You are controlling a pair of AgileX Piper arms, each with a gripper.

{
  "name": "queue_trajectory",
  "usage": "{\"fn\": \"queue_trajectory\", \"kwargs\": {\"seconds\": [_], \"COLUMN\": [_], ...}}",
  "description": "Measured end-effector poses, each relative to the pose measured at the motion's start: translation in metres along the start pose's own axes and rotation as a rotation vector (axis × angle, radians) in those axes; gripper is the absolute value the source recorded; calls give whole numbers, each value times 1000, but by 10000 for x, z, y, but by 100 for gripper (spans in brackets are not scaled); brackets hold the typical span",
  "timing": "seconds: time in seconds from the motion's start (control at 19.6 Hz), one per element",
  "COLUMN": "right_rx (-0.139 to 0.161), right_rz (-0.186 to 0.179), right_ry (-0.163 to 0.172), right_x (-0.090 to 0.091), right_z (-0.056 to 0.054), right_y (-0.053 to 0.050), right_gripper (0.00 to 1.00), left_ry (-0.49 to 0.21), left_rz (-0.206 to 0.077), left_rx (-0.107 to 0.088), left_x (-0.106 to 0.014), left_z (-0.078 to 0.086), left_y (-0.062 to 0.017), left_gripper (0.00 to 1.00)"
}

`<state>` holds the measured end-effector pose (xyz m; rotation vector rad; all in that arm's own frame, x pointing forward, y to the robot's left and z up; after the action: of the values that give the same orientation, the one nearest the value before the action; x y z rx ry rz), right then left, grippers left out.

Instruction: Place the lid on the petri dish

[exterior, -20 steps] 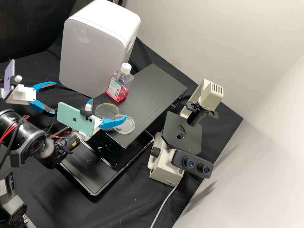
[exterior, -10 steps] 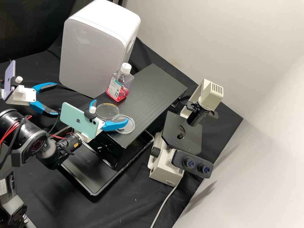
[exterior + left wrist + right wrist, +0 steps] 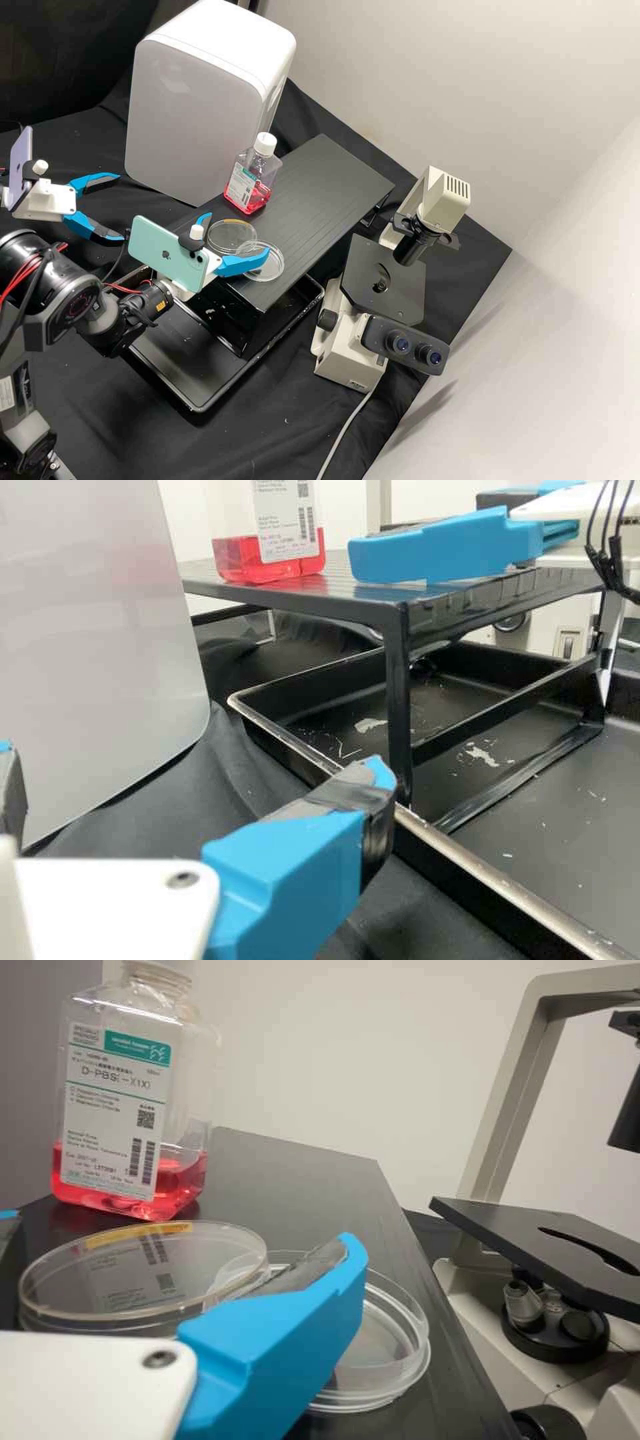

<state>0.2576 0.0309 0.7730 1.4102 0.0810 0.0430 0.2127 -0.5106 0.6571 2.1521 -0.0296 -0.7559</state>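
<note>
The lid point(image 3: 230, 233), a clear disc with a yellow strip near its rim, lies flat on the black raised shelf point(image 3: 320, 187), toward the shelf's near left end. The petri dish point(image 3: 273, 264) lies on the same shelf just beside it, at about 4 o'clock from the lid; whether the two rims touch cannot be told. The right jaws are spread wide and straddle the lid. One of their blue fingers point(image 3: 243, 261) lies at the lid's 5 o'clock, across the near part of the petri dish, and the other is at its 9 o'clock. Whether either presses the lid cannot be told. A flask point(image 3: 250, 177) of red liquid stands on the shelf at the lid's 12 o'clock. The left jaws are wide open with nothing between them, low over the black-draped counter point(image 3: 280, 427) at the lid's 9 o'clock, well apart from it. The shelf stands in a black tray point(image 3: 200, 383). A microscope point(image 3: 387, 300) stands at the shelf's 3 o'clock.
</note>
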Motion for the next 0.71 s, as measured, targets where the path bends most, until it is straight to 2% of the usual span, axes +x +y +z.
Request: {"fn": "queue_trajectory", "kwargs": {"seconds": [0.71], "right_rx": [0], "right_rz": [7], "right_ry": [-10], "right_x": [1], "right_z": [25], "right_y": [18], "right_gripper": [0], "left_ry": [5], "left_rz": [1], "left_rx": [-2], "left_x": [29], "left_z": [-3], "left_y": [-4], "left_gripper": [100]}}
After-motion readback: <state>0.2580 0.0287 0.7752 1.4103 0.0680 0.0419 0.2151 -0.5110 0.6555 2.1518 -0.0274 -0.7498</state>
